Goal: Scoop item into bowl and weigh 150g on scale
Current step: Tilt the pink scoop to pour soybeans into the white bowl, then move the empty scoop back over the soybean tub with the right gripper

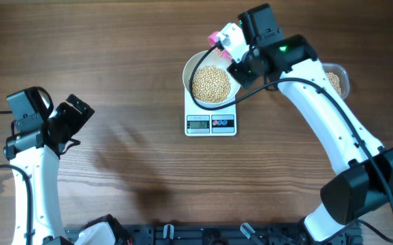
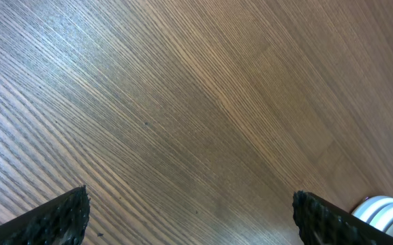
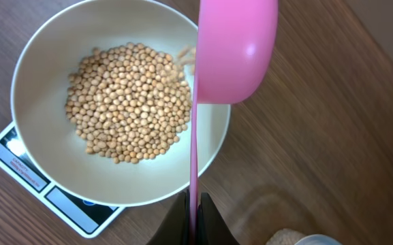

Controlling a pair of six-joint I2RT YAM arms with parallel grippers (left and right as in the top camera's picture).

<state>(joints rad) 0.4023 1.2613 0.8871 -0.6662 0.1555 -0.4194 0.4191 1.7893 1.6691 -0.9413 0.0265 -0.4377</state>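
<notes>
The beans (image 3: 129,102) lie in a shallow heap at the bottom of the white bowl (image 3: 33,136), and the bowl sits on the scale (image 1: 210,124), so whatever goes in gets weighed straight away. The bowl overhangs most of the platform and leaves only the front strip with the display and buttons showing; the digits are too small for me to read. Over the bowl's far-right rim hangs a pink scoop (image 3: 236,51), rolled onto its side with its mouth toward the heap. A few beans show at its lip, which I take to be a pour into the bowl. The right gripper (image 3: 195,204) is clenched tight on the scoop's thin handle, held edge-on, probably so a wrist roll can tip it. Just beyond that arm is the clear tub (image 1: 346,75) with more beans, half hidden under the forearm and close by for refills. A black cable (image 1: 191,88) from the right arm loops across the bowl in the overhead view; how high above it I can't tell. The left gripper (image 2: 189,218) hangs spread wide and empty over bare wooden table (image 2: 182,102), well apart from all this and in nobody's way.
</notes>
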